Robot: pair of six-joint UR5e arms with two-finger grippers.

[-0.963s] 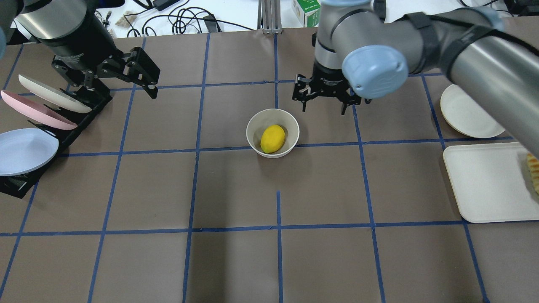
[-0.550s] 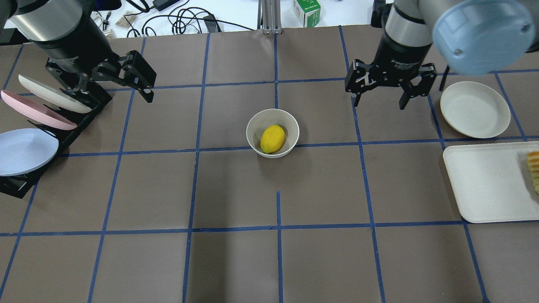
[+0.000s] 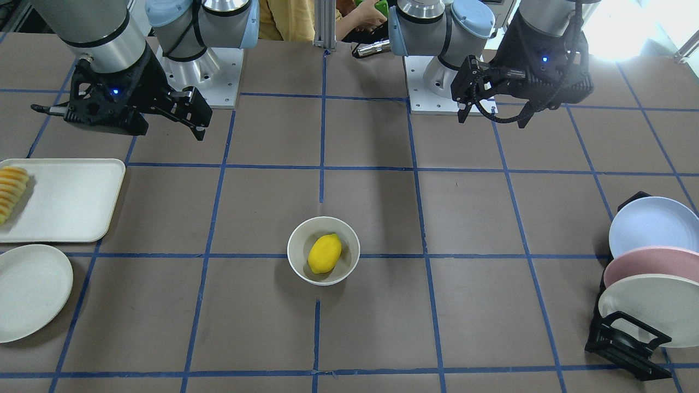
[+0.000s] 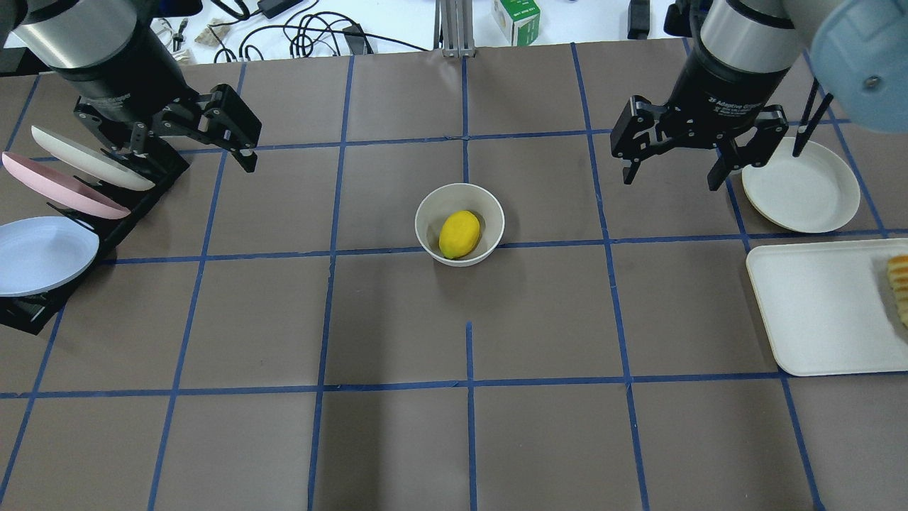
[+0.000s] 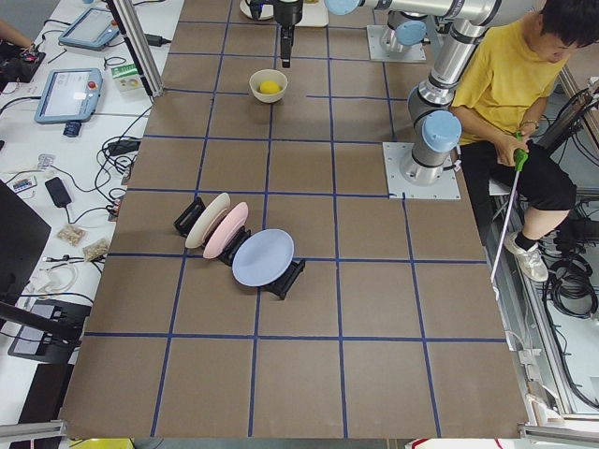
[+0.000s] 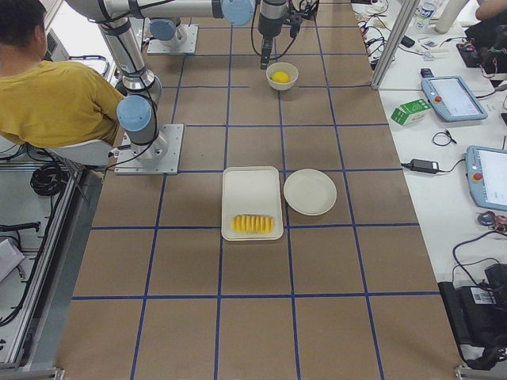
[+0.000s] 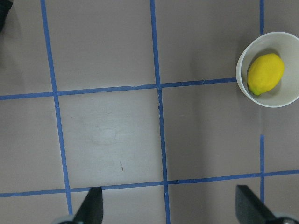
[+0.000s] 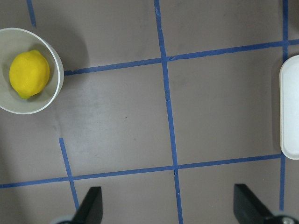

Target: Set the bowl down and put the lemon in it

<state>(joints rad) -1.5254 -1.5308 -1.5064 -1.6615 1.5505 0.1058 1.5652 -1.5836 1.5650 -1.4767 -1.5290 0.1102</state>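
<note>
Mid-table, the lemon point(image 4: 460, 234) sat in the bowl point(image 4: 429, 213), so the job looked pretty much done. Left gripper point(image 3: 494, 115) and right gripper point(image 4: 670, 177) both gaped empty.

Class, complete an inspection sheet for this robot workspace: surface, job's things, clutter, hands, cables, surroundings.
Surface: brown table with a blue tape grid.
Job's things: lemon lies inside the bowl, which stands upright at mid-table.
Clutter: white plate and tray with slices on the robot's right; black rack holding three plates on its left.
Hands: left hand and right hand both open, empty, apart from the bowl.
Cables: cables tangled on the white bench beyond the table.
Surroundings: person in yellow seated by the robot bases; green carton and tablets on the benches.
</note>
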